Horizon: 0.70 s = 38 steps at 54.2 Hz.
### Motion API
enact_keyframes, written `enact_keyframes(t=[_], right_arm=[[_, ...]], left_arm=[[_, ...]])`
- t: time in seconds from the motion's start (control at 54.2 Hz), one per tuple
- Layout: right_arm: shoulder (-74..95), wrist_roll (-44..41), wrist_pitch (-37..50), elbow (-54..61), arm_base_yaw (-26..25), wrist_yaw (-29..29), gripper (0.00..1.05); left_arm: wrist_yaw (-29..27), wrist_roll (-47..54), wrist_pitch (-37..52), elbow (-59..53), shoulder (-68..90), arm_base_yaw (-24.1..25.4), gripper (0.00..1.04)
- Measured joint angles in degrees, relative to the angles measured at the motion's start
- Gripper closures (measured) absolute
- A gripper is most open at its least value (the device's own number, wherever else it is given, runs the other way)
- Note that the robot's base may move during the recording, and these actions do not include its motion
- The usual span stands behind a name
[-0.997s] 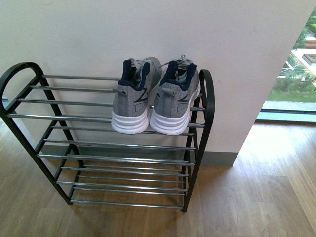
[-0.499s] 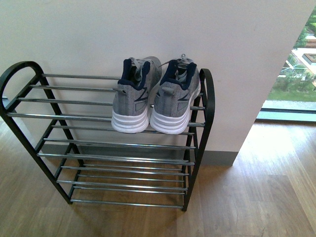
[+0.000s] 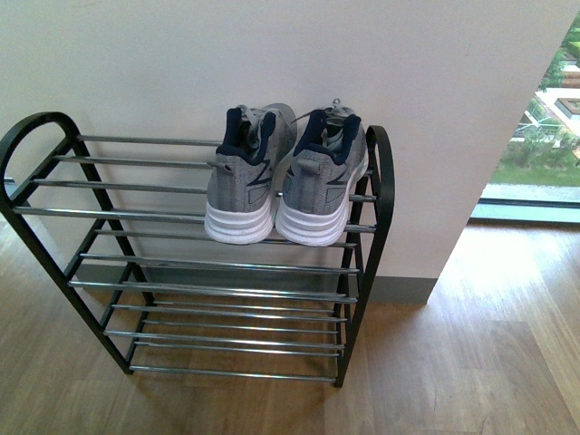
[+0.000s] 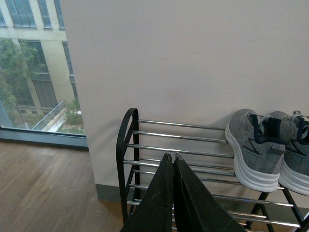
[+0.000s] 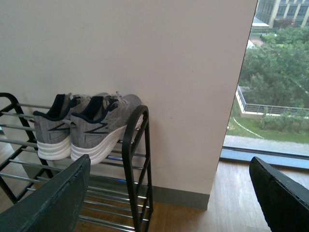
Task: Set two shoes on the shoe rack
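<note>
Two grey knit sneakers, the left shoe (image 3: 245, 181) and the right shoe (image 3: 319, 181), stand side by side, heels toward me, on the top tier of the black shoe rack (image 3: 381, 195) at its right end. They also show in the left wrist view (image 4: 253, 145) and the right wrist view (image 5: 91, 128). No arm shows in the front view. My left gripper (image 4: 171, 157) is shut and empty, held back from the rack's left end. My right gripper (image 5: 169, 162) is open and empty, back from the rack's right frame (image 5: 134, 145).
The rack stands against a pale wall (image 3: 272, 63) on a wooden floor (image 3: 471, 344). A floor-length window (image 3: 544, 118) lies to the right. The rack's lower tiers (image 3: 227, 299) and the left part of the top tier hold nothing.
</note>
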State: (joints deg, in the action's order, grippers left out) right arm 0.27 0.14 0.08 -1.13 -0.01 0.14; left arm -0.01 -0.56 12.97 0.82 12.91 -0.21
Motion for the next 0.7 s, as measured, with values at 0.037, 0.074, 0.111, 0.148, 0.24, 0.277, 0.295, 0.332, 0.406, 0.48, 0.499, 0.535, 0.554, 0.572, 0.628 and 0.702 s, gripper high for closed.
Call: enact_keyframes(t=[0.037,0.074,0.111,0.148,0.24,0.277,0.295,0.332,0.406,0.48,0.499,0.535,0.554,0.572,0.628,0.702], right_arm=[[0.0,0.0,0.0,0.0,0.0,0.0,0.09],[0.0,0.0,0.0,0.0,0.0,0.0,0.09],[0.0,0.0,0.0,0.0,0.0,0.0,0.09],[0.0,0.0,0.0,0.0,0.0,0.0,0.09],[0.0,0.0,0.0,0.0,0.0,0.0,0.09],[0.0,0.0,0.0,0.0,0.0,0.0,0.09],[0.0,0.0,0.0,0.0,0.0,0.0,0.09],[0.0,0.0,0.0,0.0,0.0,0.0,0.09],[0.0,0.0,0.0,0.0,0.0,0.0,0.09],[0.0,0.0,0.0,0.0,0.0,-0.1,0.09],[0.0,0.0,0.0,0.0,0.0,-0.1,0.09],[0.0,0.0,0.0,0.0,0.0,-0.1,0.09],[0.0,0.0,0.0,0.0,0.0,-0.1,0.09],[0.0,0.0,0.0,0.0,0.0,0.0,0.09],[0.0,0.0,0.0,0.0,0.0,-0.1,0.09],[0.0,0.0,0.0,0.0,0.0,-0.1,0.09]], left_arm=[[0.0,0.0,-0.7,0.0,-0.8,0.0,1.04],[0.0,0.0,-1.2,0.0,-1.2,0.0,1.04],[0.0,0.0,-1.7,0.0,-1.8,0.0,1.04],[0.0,0.0,-2.1,0.0,-2.1,0.0,1.04],[0.0,0.0,-5.9,0.0,-5.2,0.0,1.04],[0.0,0.0,-9.6,0.0,-7.7,0.0,1.04],[0.0,0.0,-11.2,0.0,-9.2,0.0,1.04],[0.0,0.0,-12.3,0.0,-10.7,0.0,1.04],[0.0,0.0,-12.6,0.0,-11.8,0.0,1.04],[0.0,0.0,-13.0,0.0,-11.9,0.1,1.04],[0.0,0.0,-13.0,0.0,-11.9,0.0,1.04],[0.0,0.0,-13.0,0.0,-12.0,0.0,1.04],[0.0,0.0,-13.0,0.0,-12.0,0.1,1.04],[0.0,0.0,-13.0,0.0,-12.0,0.0,1.04],[0.0,0.0,-13.0,0.0,-12.0,0.1,1.04],[0.0,0.0,-13.0,0.0,-12.0,0.1,1.04]])
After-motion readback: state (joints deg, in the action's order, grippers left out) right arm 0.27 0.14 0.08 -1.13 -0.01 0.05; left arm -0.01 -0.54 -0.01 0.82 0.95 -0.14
